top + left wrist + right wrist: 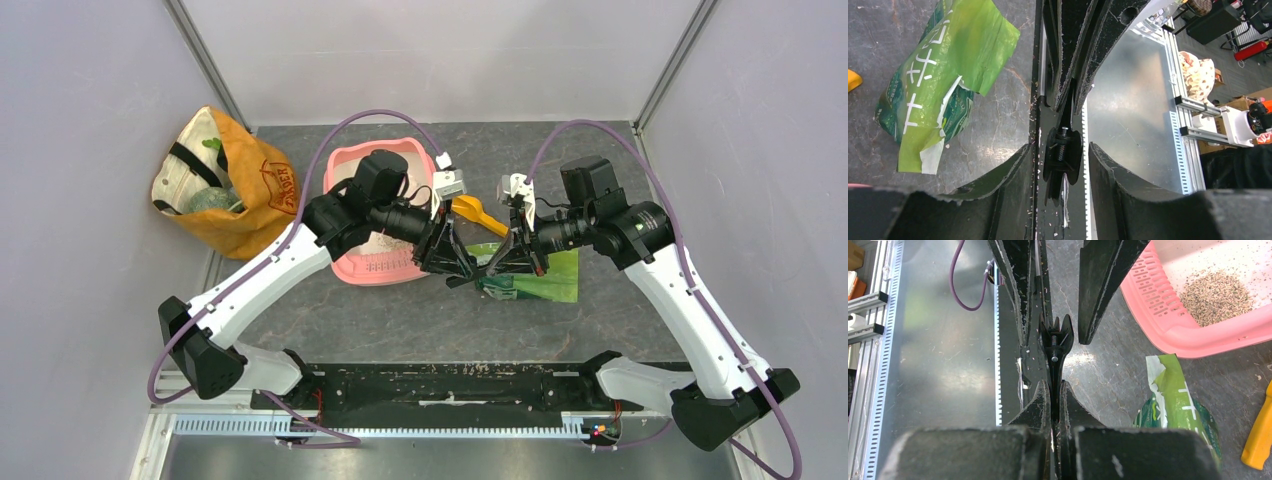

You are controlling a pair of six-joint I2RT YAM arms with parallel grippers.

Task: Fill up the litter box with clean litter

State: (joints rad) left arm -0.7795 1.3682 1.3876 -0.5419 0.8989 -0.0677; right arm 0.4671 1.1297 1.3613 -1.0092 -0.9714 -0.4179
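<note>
The pink litter box (347, 166) lies behind my left arm, and its slotted lip (1155, 295) shows in the right wrist view. A small pile of grey-beige litter (1216, 292) lies inside it. My right gripper (1054, 384) is shut on a black spring clip (1056, 337), held above the table in front of the box. My left gripper (1060, 147) is open, its jaws either side of the clip's other end (1063, 155) without touching it. The two grippers meet tip to tip in the top view, left (468, 272) and right (497, 264).
A glossy green foil bag (545, 282) lies flat on the table under the right gripper, its torn end showing in the left wrist view (943, 75). An orange scoop (480, 213) lies behind it. An orange-tan fabric bag (235, 190) stands at the far left. A metal rail (400, 425) runs along the near edge.
</note>
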